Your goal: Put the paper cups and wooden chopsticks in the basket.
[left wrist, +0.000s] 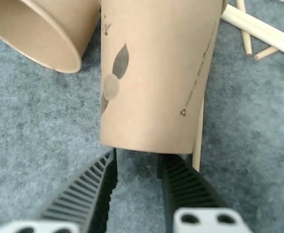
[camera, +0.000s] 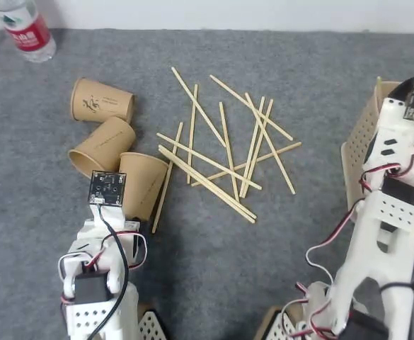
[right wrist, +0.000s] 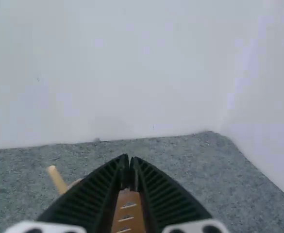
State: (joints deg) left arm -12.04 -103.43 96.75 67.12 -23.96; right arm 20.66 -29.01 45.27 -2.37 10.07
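Grey carpet [camera: 263,269] as work surface, white wall [right wrist: 132,63] along far edge. Water bottle [camera: 26,28] at far left corner, not a task item.

Progress, by estimate: early stage.
- Basket [camera: 359,142] at right edge of carpet; interior mostly hidden behind right arm, contents besides one chopstick not determinable.
- Three paper cups [camera: 106,145] on their sides left of centre, touching one another. None in basket.
- Wooden chopsticks [camera: 224,152] loose and criss-crossed at centre. Left to do: all three cups and this whole pile.

Right gripper [right wrist: 128,160]: shut, holding nothing, above basket at right edge. One chopstick stands in basket.

Left gripper [left wrist: 137,158]: jaws narrowly parted, gripping nothing, tips at base of nearest cup [left wrist: 156,73]; contact not determinable.

Orientation:
- Nearest cup: long axis from near edge toward far edge, base toward left gripper, mouth toward far edge. One stick flat alongside its wall.
- Middle cup [left wrist: 40,34]: mouth toward near left corner.
- Far cup [camera: 102,100]: long axis parallel to far edge, mouth toward left edge.
- Chopsticks: mostly near-to-far, several diagonal.
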